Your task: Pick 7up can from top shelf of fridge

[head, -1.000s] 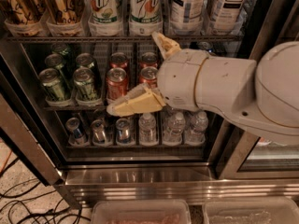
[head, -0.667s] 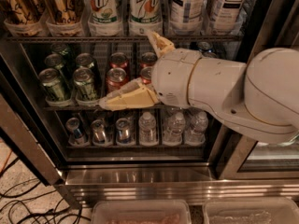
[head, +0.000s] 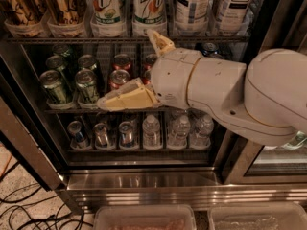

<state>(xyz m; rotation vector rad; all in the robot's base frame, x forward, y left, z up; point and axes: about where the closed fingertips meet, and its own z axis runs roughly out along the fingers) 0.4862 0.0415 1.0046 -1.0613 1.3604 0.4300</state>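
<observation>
Two tall white 7up cans (head: 106, 5) (head: 149, 5) stand side by side in clear cup trays on the top shelf (head: 57, 40) of the fridge (head: 144, 180). Their tops are cut off by the frame's upper edge. My gripper (head: 123, 69) is open wide in front of the fridge, just below the top shelf's front bar. Its upper finger (head: 159, 41) points up at the foot of the right 7up can. Its lower finger (head: 127, 99) reaches left across the middle rack. It holds nothing.
Brown-labelled cans (head: 60, 6) stand left of the 7up cans and tall white tea cans (head: 192, 6) to the right. The middle rack holds short green cans (head: 86, 83) and red cans (head: 120, 71). The lower rack holds cans and water bottles (head: 151, 131). Cables (head: 33, 210) lie on the floor.
The arm has moved left and slightly up, so both fingers sit further left. The upper finger is now closer under the right 7up can. The fingers stay open.
</observation>
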